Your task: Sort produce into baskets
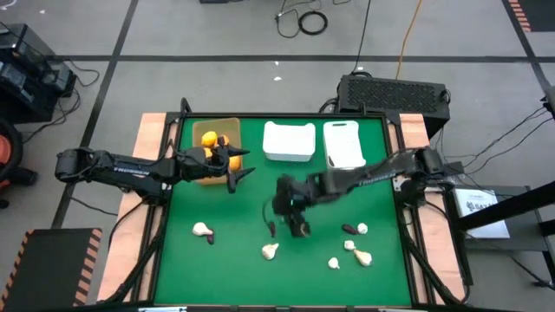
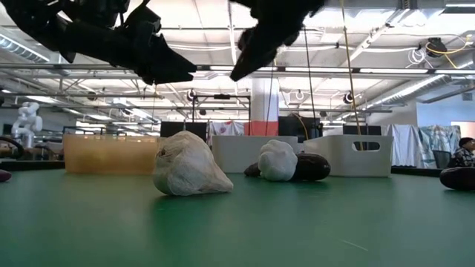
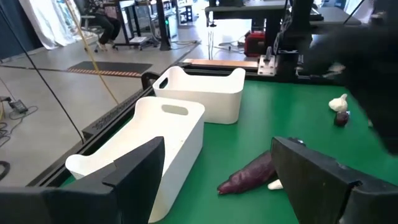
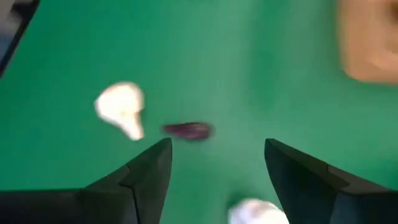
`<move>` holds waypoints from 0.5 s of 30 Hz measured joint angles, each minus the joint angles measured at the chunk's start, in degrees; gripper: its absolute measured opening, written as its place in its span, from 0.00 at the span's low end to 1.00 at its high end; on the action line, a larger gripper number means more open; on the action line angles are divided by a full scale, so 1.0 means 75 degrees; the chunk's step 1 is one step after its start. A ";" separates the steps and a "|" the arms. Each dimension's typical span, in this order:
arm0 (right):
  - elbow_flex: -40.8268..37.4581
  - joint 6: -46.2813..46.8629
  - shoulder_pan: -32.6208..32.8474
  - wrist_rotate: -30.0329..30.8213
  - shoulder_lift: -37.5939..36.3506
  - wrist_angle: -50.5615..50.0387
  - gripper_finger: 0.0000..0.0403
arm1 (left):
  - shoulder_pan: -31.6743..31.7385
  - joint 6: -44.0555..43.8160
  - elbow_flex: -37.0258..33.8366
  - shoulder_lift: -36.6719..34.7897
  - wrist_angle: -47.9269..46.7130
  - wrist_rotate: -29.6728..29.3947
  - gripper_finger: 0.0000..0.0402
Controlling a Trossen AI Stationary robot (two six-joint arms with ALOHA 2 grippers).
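Observation:
Loose produce lies on the green table: white garlic bulbs (image 1: 202,229) (image 1: 270,251) (image 1: 363,257) and dark eggplant pieces (image 1: 349,229) (image 3: 249,177). A tan basket (image 1: 227,124) at the far left holds orange fruit (image 1: 209,139). Two white baskets (image 1: 289,140) (image 1: 344,143) stand along the far edge. My left gripper (image 1: 243,165) hovers open beside the tan basket's right side, with nothing between its fingers (image 3: 134,168). My right gripper (image 1: 293,221) hangs open over the table's middle, slanting down. Below it lie a garlic bulb (image 4: 121,109) and a small eggplant piece (image 4: 186,129).
Several garlic bulbs and an eggplant piece cluster near the front right (image 1: 349,246). In the low view a garlic bulb (image 2: 189,172) sits close to the camera, with another garlic (image 2: 277,159) against an eggplant (image 2: 312,167) behind it. Wooden rails (image 1: 154,130) border the table's sides.

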 joint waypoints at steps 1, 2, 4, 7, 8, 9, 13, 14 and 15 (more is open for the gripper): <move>-0.0003 -0.0257 0.0166 0.0000 0.0139 0.0162 0.61 | 0.0000 -0.0003 0.0000 0.0000 -0.0006 0.0000 0.75; -0.0003 -0.0555 0.0315 -0.0003 0.0267 0.0423 0.61 | 0.0000 -0.0006 0.0000 0.0000 -0.0028 0.0000 0.75; 0.0000 -0.1173 0.0582 -0.0003 0.0558 0.0757 0.61 | 0.0000 -0.0048 0.0000 0.0003 -0.0045 0.0003 0.75; 0.0000 -0.2012 0.0890 0.0006 0.1028 0.1264 0.61 | 0.0000 -0.0058 0.0000 0.0003 -0.0053 0.0003 0.75; -0.0001 -0.2219 0.0975 0.0006 0.1161 0.1414 0.61 | 0.0000 -0.0061 0.0000 0.0003 -0.0056 0.0004 0.75; -0.0003 -0.2357 0.1057 0.0011 0.1280 0.1569 0.61 | 0.0000 -0.0061 0.0000 0.0000 -0.0068 0.0015 0.75; -0.0003 -0.2548 0.1280 0.0003 0.1615 0.2201 0.61 | 0.0000 -0.0067 0.0000 0.0003 -0.0108 0.0094 0.75; -0.0003 -0.2548 0.1305 0.0004 0.1656 0.2302 0.61 | 0.0000 -0.0067 0.0000 0.0003 -0.0106 0.0127 0.75; -0.0003 -0.2548 0.1319 0.0009 0.1685 0.2370 0.61 | -0.0010 -0.0073 0.0000 0.0003 -0.0105 0.0162 0.75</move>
